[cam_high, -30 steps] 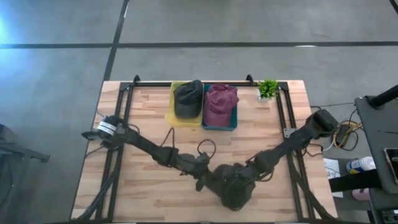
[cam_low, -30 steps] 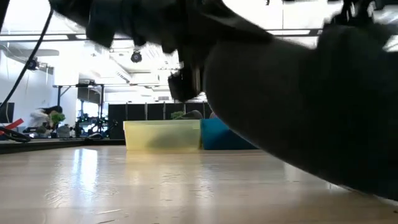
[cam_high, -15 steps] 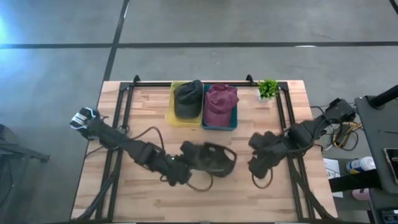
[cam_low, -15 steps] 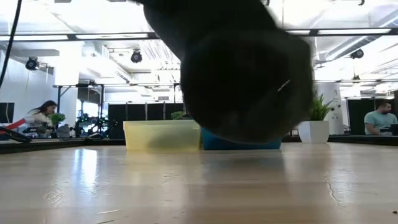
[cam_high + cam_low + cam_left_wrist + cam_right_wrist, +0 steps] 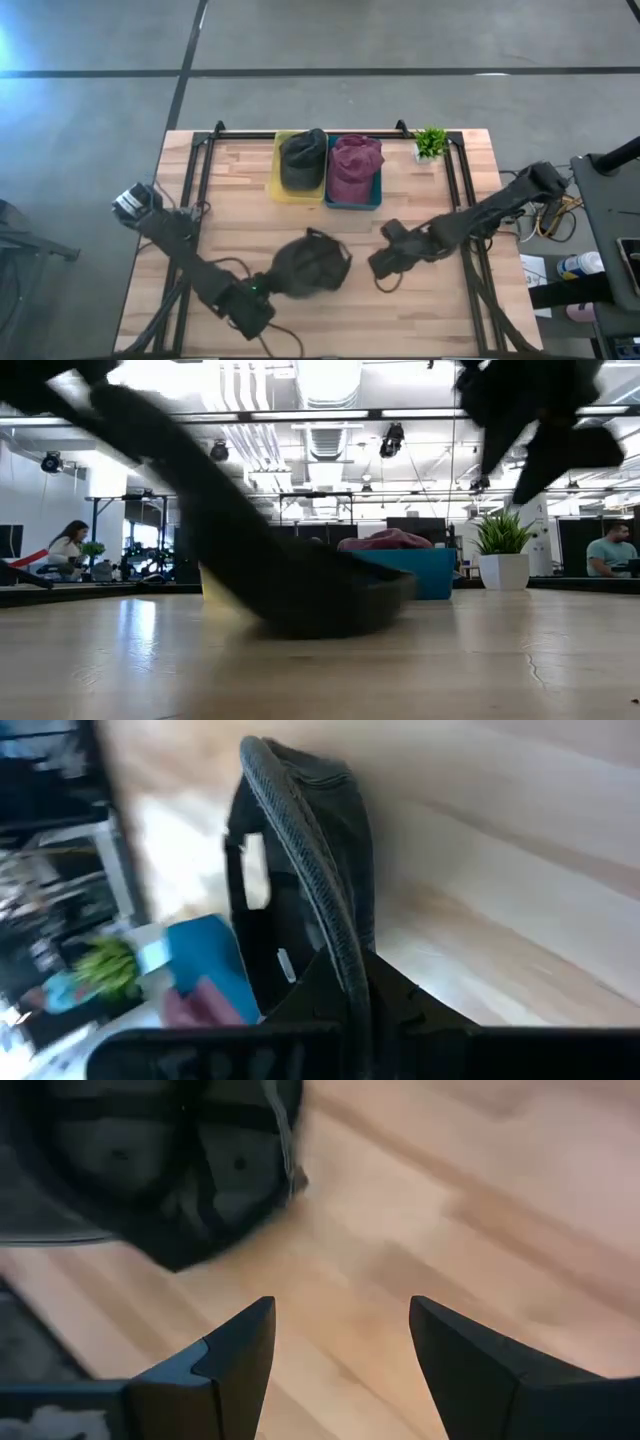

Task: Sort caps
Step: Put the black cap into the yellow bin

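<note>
Left gripper [image 5: 268, 290] low over the front middle of the worktop [image 5: 230, 190], clamped tight on the edge of a dark olive-grey cap [image 5: 310, 265]. Cap held just over the wood in front of the two bins, well apart from them, opening turned up so the inner band and strap show in the left wrist view [image 5: 300, 890]. In the low view, same cap [image 5: 330, 595] a dark shape hanging from the left gripper.

Right gripper [image 5: 383, 262] just to the right of that cap, apart from it, fingers [image 5: 225, 1365] part open with only bare wood between them; nothing held. Dark cap [image 5: 150, 1170] seen just beyond those fingertips in the right wrist view.

At the back of the worktop, yellow bin [image 5: 279, 185] and teal bin [image 5: 352, 202] side by side and touching. A second dark olive-grey cap [image 5: 303, 158] sitting in the yellow bin, a maroon cap [image 5: 354, 165] in the teal one, both bulging above the rims. Maroon cap [image 5: 385, 540] also visible over the teal bin's wall [image 5: 425, 573] from table height.

Small potted plant [image 5: 431, 142] at the back right corner, beside the teal bin but not touching. People at desks far off in the room behind, left [image 5: 66, 548] and right [image 5: 608, 552].
</note>
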Robot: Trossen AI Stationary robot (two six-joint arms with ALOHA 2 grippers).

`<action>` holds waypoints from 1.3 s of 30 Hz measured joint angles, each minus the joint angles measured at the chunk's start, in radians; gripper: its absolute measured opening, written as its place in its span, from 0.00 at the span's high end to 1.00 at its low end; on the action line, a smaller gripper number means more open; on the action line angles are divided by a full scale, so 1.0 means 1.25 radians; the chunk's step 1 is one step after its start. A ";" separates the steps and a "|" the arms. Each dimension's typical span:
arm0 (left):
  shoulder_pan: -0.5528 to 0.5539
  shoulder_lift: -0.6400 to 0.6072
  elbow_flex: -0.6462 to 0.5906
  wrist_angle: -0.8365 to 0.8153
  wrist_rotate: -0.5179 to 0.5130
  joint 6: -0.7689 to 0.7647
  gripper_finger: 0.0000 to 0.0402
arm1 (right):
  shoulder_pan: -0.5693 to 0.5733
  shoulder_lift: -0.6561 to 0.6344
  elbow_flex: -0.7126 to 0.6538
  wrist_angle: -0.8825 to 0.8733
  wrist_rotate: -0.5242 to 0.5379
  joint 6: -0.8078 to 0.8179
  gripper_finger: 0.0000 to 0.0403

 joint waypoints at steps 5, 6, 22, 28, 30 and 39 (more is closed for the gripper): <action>-0.044 -0.002 0.007 -0.151 0.175 -0.140 0.99 | -0.034 0.059 -0.070 0.334 -0.043 -0.034 0.44; -0.048 -0.002 0.007 -0.166 0.191 -0.164 0.99 | -0.035 0.067 -0.070 0.382 -0.044 -0.044 0.44; -0.010 -0.035 0.157 -0.317 -0.126 0.047 0.99 | -0.129 0.243 0.375 0.114 -0.042 -0.531 0.44; -0.015 -0.036 0.180 -0.315 -0.204 0.063 0.99 | -0.182 0.369 0.478 0.051 -0.099 -0.650 0.44; -0.019 -0.036 0.185 -0.313 -0.225 0.063 0.99 | -0.195 0.410 0.503 0.052 -0.104 -0.675 0.44; -0.062 -0.034 0.184 -0.283 -0.231 0.059 0.99 | -0.247 0.554 0.676 -0.082 -0.199 -0.820 0.44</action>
